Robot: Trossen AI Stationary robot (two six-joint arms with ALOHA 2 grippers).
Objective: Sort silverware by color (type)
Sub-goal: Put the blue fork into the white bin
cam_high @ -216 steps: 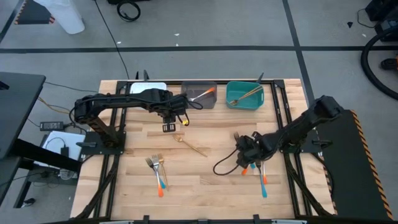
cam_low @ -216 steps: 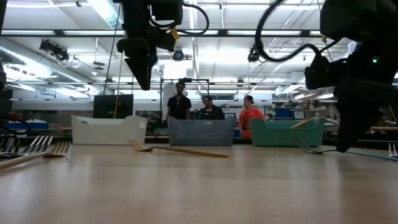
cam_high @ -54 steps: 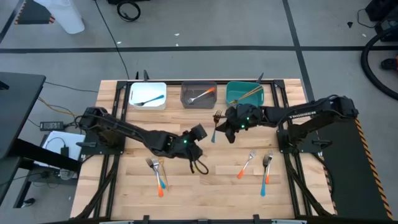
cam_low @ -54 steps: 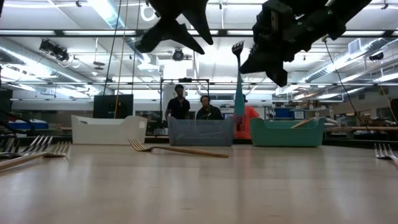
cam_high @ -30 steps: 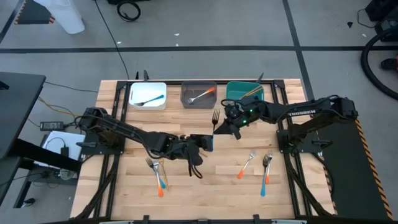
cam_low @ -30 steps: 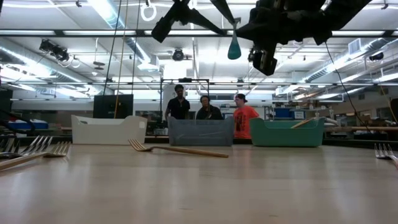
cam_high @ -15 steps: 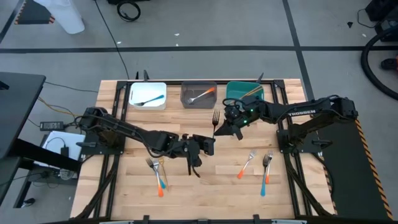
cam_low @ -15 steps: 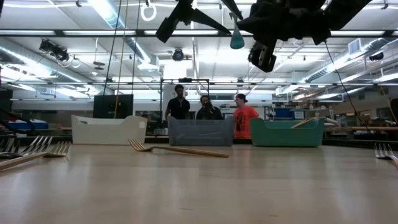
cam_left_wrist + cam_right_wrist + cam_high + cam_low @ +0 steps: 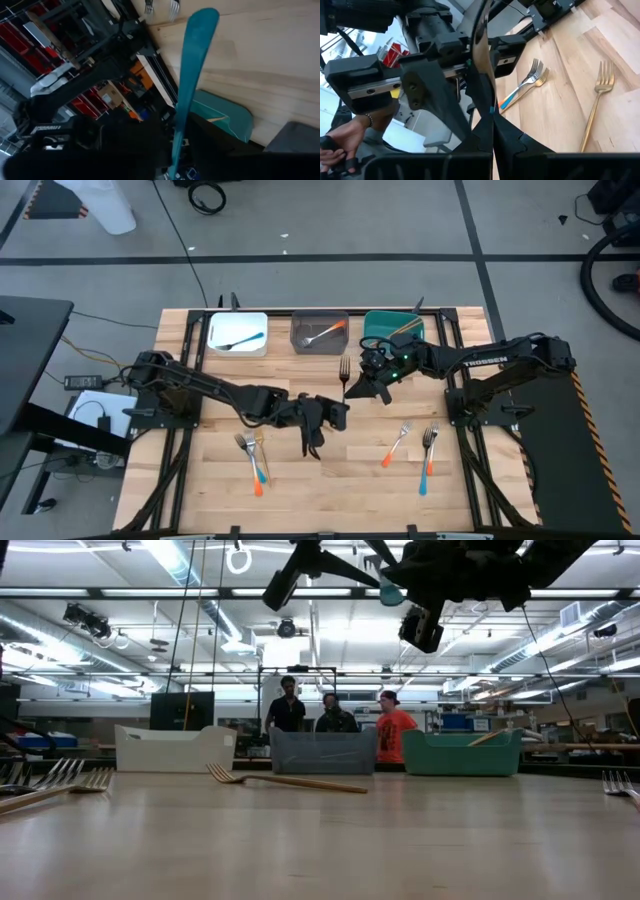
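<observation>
The only lettering I can pick out is white print along the forearm of the dark right robot arm [image 9: 487, 360], and from above it looks like the maker's name, "TROSSEN", though the letters are small. The same white print shows on that arm's link [image 9: 45, 131] in the left wrist view, too blurred there to spell out. Nothing on the bins, the wooden table or the room behind gives me any readable words or numbers.
</observation>
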